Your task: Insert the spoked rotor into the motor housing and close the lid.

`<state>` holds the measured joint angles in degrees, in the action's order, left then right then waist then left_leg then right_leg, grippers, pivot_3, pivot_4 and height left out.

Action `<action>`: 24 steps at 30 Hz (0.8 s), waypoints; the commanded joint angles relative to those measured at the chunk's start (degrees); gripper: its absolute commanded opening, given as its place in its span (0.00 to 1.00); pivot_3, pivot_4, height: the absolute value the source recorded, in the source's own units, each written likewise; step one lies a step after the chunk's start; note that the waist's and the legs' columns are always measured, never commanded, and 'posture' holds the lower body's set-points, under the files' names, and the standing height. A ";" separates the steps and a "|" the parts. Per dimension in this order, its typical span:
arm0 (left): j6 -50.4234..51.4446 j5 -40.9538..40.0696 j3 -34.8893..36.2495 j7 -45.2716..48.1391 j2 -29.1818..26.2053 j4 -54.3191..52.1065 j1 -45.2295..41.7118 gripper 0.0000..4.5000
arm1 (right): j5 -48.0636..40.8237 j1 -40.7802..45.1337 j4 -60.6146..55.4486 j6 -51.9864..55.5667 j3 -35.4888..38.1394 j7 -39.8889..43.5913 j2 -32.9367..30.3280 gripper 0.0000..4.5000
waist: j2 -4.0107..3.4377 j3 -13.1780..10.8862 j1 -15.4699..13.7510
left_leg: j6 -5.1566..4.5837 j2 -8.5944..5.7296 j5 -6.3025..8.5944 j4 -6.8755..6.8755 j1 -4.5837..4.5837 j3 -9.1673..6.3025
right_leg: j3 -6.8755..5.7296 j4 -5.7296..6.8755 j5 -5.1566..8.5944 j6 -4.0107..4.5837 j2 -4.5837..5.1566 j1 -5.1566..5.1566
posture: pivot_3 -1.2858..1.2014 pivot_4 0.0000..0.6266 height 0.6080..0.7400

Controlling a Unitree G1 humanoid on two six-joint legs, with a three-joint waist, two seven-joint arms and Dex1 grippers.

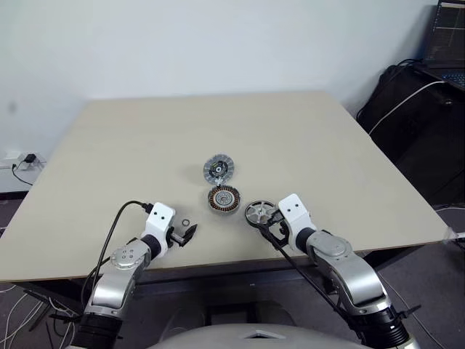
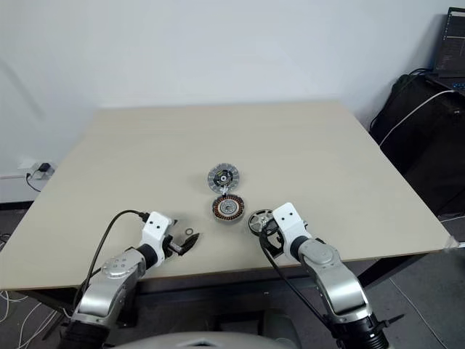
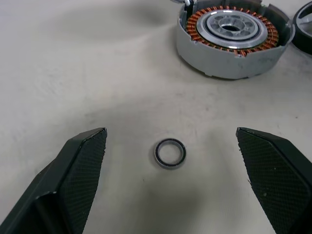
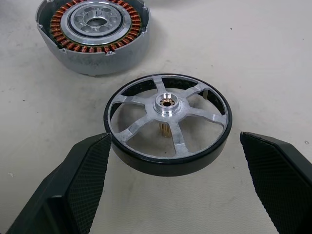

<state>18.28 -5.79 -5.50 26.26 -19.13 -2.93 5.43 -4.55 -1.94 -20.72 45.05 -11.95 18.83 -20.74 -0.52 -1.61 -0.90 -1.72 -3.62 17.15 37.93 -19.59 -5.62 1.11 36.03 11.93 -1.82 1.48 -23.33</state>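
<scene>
Both wide-open grippers, left [image 1: 190,234] and right [image 1: 267,224], grasp nothing: dark spoked metal rotor [image 4: 168,122] lies outside copper-wound round housing [image 1: 224,198]; ribbed silver lid [image 1: 219,170] beyond, so everything remains.

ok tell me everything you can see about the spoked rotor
The spoked rotor is a small wheel with a black outer band, a silvery metal rim and six flat silvery spokes running to a raised round hub with a brassy centre; small brass-coloured teeth show under the hub. It lies flat on the beige table, just right of the motor housing and apart from it. The open right gripper straddles its near edge, one finger very close to the band; contact cannot be told.
</scene>
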 commanded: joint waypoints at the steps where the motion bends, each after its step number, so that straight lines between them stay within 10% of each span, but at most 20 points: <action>1: -0.08 -0.71 0.82 -0.01 0.28 -1.81 -1.28 0.99 | 0.44 0.43 -1.04 -1.15 0.04 -0.14 0.16 1.00 | 0.00 0.00 0.00 | 0.00 0.00 0.00 0.00 0.00 0.00 | 0.00 0.00 0.00 0.00 0.00 0.00 | 0.52 0.00 1.00; 24: -0.32 0.76 0.47 -1.57 1.92 6.06 -4.91 0.99 | 1.07 0.74 -0.34 -1.28 -0.31 0.13 0.99 1.00 | 0.02 0.03 -0.05 | 0.01 -0.01 -0.01 0.04 0.00 0.00 | 0.00 0.02 -0.02 -0.01 0.00 0.01 | 0.52 0.00 1.00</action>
<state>18.63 -5.36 -5.28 25.09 -17.71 2.61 2.17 -3.57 -2.02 -20.46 44.93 -12.57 18.85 -19.88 -0.51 -1.58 -0.94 -1.71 -3.63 17.14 37.98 -19.58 -5.61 1.11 36.05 11.91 -1.84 1.47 -23.32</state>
